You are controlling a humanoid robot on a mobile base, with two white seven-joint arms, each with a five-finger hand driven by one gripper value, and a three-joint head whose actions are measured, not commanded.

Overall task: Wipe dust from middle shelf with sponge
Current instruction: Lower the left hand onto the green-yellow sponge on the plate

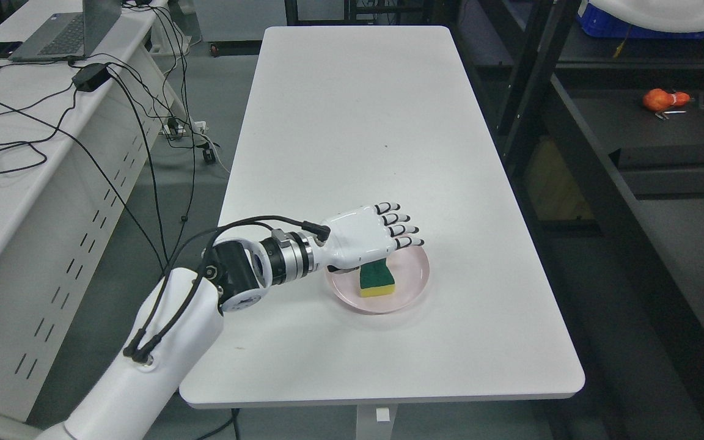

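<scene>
Smooth white table (358,122) with rounded corners fills the frame's middle. Low on it, a spongy block, green scouring layer over yellow foam, the sponge (376,280), lies in a shallow round pink plate (413,284). Glossy white left hand (371,235) hovers over it, fingers extended, gripping nothing. Dark metal shelving (663,153) stands at right.

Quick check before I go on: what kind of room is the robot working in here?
Most likely a robotics lab or workshop. A side desk carries a laptop and loose cables, dark metal shelving lines the right, and the sponge sits staged on a plain white table.
</scene>
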